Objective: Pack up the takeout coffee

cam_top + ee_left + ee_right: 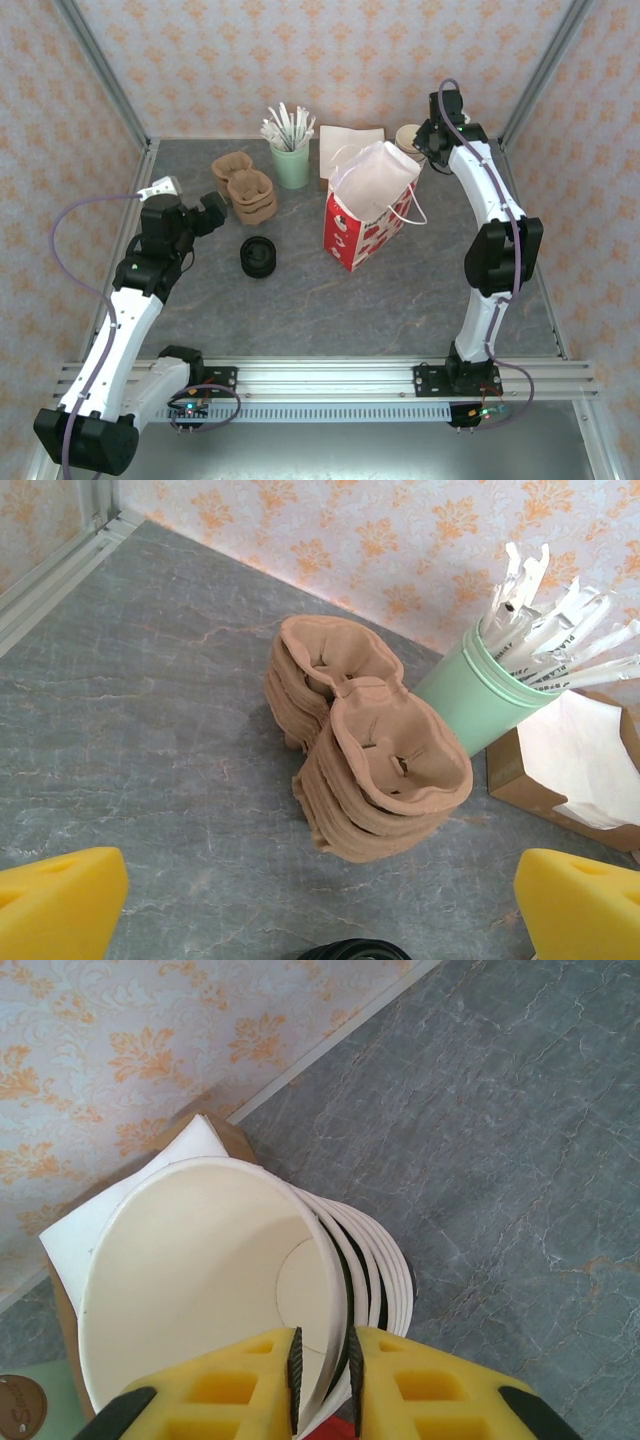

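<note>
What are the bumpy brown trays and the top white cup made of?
The brown trays look like molded paper pulp: matte, rough, with soft fibrous edges. The top cup looks like smooth paperboard, maybe thinly coated: it has a faint sheen, a wall seam and a thin rim.

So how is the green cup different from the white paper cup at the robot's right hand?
The green cup is stuffed with white wrapped sticks; the paper cup is empty. The green cup is a single cup; the paper cup tops a stack of cups. No hand is at the green cup; the right hand straddles the paper cup's rim. Both are open on top.
</note>
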